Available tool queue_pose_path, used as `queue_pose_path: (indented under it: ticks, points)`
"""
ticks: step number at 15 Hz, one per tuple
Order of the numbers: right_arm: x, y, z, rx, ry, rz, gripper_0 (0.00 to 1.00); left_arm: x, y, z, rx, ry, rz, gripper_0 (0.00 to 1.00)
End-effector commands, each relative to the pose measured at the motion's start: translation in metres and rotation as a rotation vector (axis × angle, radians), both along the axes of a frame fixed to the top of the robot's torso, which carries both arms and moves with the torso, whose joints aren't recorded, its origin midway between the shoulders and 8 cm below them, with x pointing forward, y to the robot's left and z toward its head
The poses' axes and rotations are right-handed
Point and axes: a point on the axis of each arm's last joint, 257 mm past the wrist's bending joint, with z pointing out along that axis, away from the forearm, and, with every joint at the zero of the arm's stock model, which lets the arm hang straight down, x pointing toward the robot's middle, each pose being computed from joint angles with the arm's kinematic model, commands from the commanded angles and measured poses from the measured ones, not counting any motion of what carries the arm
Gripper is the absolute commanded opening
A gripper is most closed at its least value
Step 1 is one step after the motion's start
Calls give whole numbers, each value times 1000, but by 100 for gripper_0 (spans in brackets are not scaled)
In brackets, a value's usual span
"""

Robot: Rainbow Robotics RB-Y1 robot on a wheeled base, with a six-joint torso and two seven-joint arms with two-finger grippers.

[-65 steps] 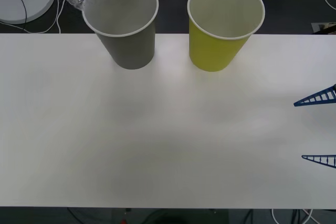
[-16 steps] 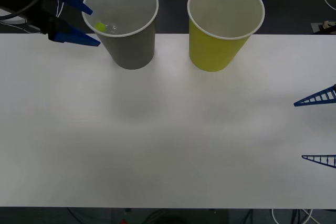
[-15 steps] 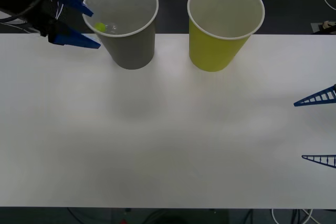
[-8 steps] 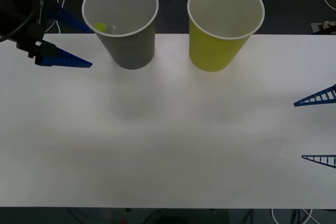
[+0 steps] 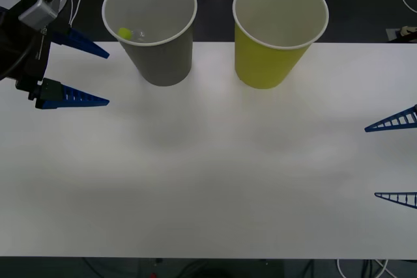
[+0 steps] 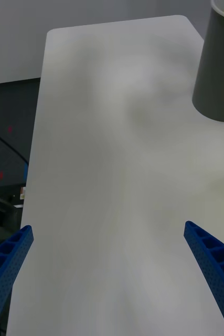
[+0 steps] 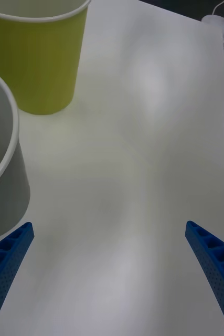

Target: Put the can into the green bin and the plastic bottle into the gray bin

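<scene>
Left gripper (image 5: 101, 76): fingers spread, empty, beside the gray bin (image 5: 159, 56).
Plastic bottle (image 5: 127, 33) apparently inside; a careless arm sweep could topple that bin.

Gray bin (image 5: 159, 56) and yellow-green bin (image 5: 267, 60), both white inside with white rims. Lime-green cap (image 5: 124, 32). Desk (image 5: 208, 174) white. Claw fingers (image 5: 68, 99) blue, ribbed.
</scene>
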Motion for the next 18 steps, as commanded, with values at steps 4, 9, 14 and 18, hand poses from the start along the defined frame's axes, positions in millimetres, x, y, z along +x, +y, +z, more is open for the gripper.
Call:
queue_pose_path:
  ticks: [4,9,14,18]
  points:
    - [0,0,0,0,0,0,100,-30,6,-18,-12,-30,-11,100]
    - [0,0,0,0,0,0,100,-57,19,-28,6,-47,-26,100]
    - [0,0,0,0,0,0,100,-84,29,-33,23,-72,-46,100]
    - [0,0,0,0,0,0,100,-103,33,-40,32,-96,-57,100]
